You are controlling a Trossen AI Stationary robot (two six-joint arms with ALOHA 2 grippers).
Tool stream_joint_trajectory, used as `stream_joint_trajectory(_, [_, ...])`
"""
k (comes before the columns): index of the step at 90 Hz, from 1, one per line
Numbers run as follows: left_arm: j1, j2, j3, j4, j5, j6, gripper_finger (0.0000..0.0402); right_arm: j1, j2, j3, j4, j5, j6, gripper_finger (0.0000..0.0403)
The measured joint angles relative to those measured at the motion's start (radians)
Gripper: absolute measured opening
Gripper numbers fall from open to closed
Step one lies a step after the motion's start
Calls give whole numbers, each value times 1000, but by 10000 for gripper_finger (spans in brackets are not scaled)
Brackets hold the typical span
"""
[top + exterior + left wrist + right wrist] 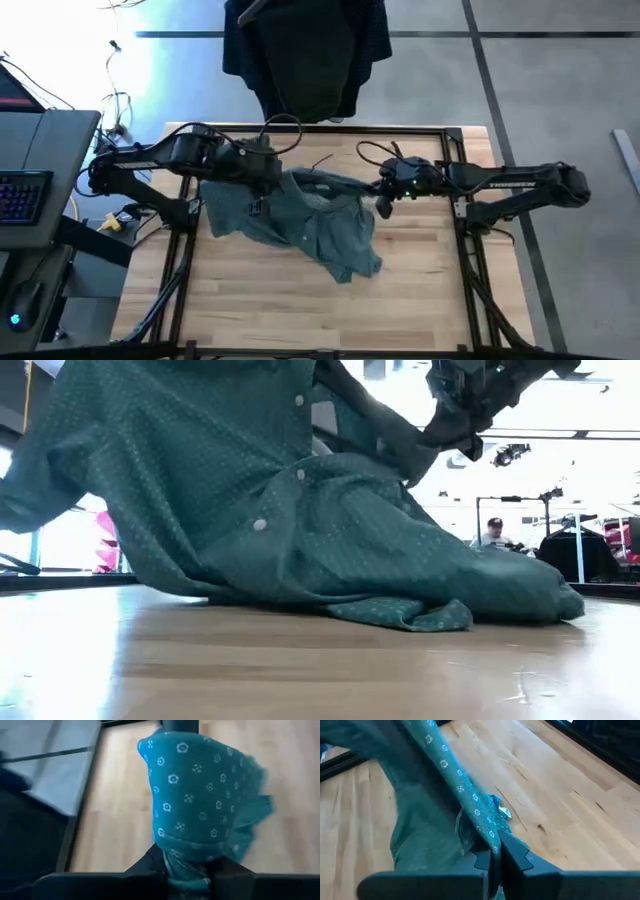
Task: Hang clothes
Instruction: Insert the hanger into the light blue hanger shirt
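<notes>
Right gripper (495, 862) first: fingers (517, 855) pressed together on a thin edge of the teal shirt (300, 215), fabric running up and away from the tips as a taut strip w/ little white flower dots. From above, that gripper (385, 205) sits at approx 2 o'clock off the shirt's bulk, right at the cloth's edge.

Left gripper (187, 877): jaws pinched on a bunched wad of the same shirt, cloth ballooning up over the tips so you mostly see teal w/ white flowers. In the high view it (262, 180) is at about 10 o'clock from the shirt's middle, on the upper left corner of the fabric.

So the shirt is strung between both grippers near the back half of the wooden table (420, 300), the rest sagging down and spreading toward 5 o'clock, lowest folds lying on the wood. Low cam shows the button placket (280, 470) up front and the hem crumpled on the tabletop.

Beyond the table's far edge, at 12 o'clock, a dark garment (305, 55) hangs, well apart from the teal one. Keyboard (22, 195) off the left side.
</notes>
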Motion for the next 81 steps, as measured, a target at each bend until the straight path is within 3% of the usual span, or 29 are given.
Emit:
stream_joint_trajectory(17, [13, 0, -1, 119, 151, 2, 19, 0, 0, -2, -6, -7, 0, 0])
stream_joint_trajectory(24, [11, 0, -1, 127, 167, 2, 19, 0, 0, -2, -10, -29, -1, 0])
stream_joint_trajectory(66, [9, 2, -17, -110, -51, -7, 19, 0, -1, -2, -10, -17, 5, 0])
stream_joint_trajectory(81, [9, 2, -17, -122, -79, -7, 19, 0, 0, 10, -16, -31, 28, 0])
